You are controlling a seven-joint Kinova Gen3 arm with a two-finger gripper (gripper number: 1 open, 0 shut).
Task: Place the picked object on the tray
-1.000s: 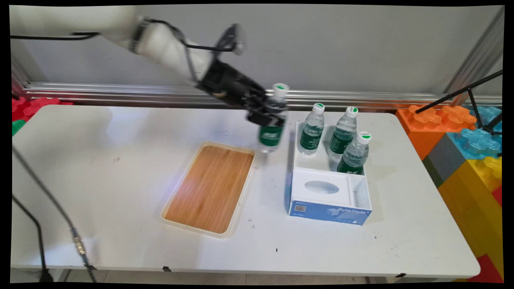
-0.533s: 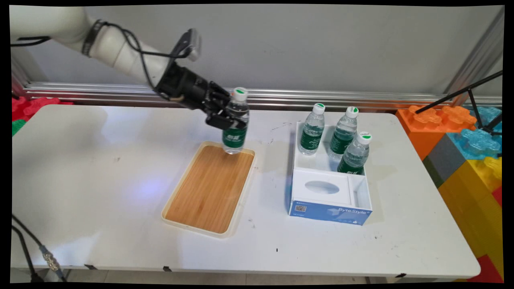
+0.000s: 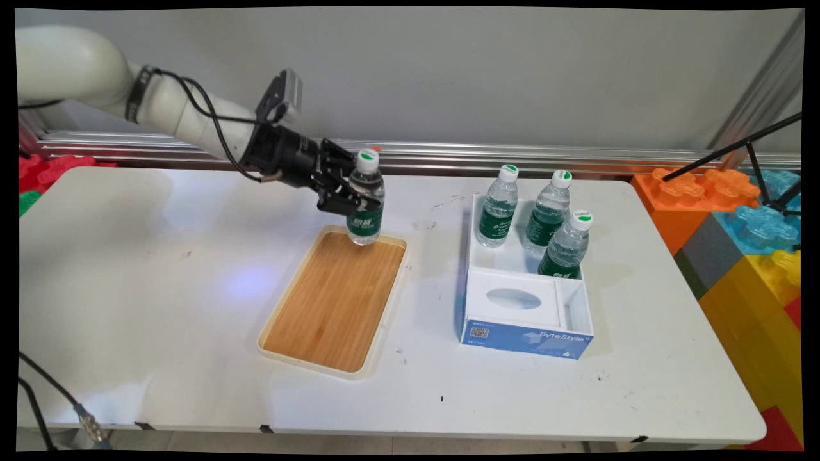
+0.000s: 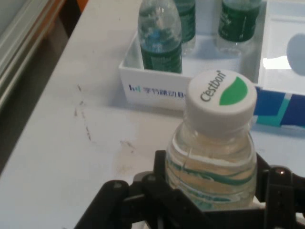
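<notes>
The tool (image 3: 349,195) is clamped on a bottle (image 3: 366,203), gripping it on the upper body just below the shoulder. In the hand view the black fingers (image 4: 267,183) press against both sides of the clear plastic, and the white cap (image 4: 220,98) with its green leaf mark sits above them. The bottle (image 4: 212,162) stands nearly upright, with a green label round its lower half. Its base is at the far end of the tray (image 3: 333,358), over the wooden floor just inside the rim; whether it touches the wood or hangs just above it cannot be told.

The tray is a long cream-rimmed dish with a bamboo-coloured floor, lying on the worktop (image 3: 160,269) at a slant, its near end toward the camera. Nothing else stands in it.

To the right of the tray, apart from it, lies a white and blue box (image 3: 525,336) with its top open. Three more bottles stand in its far compartment: one at the far left (image 3: 499,208), one at the far right (image 3: 548,212), and one nearer (image 3: 567,246) leaning a little. The near part of the box holds a white insert (image 3: 512,301) with an oval hole.

Large orange, blue and yellow toy blocks (image 3: 737,218) are stacked beyond the worktop's right edge, and red ones (image 3: 45,169) show at its far left corner.
</notes>
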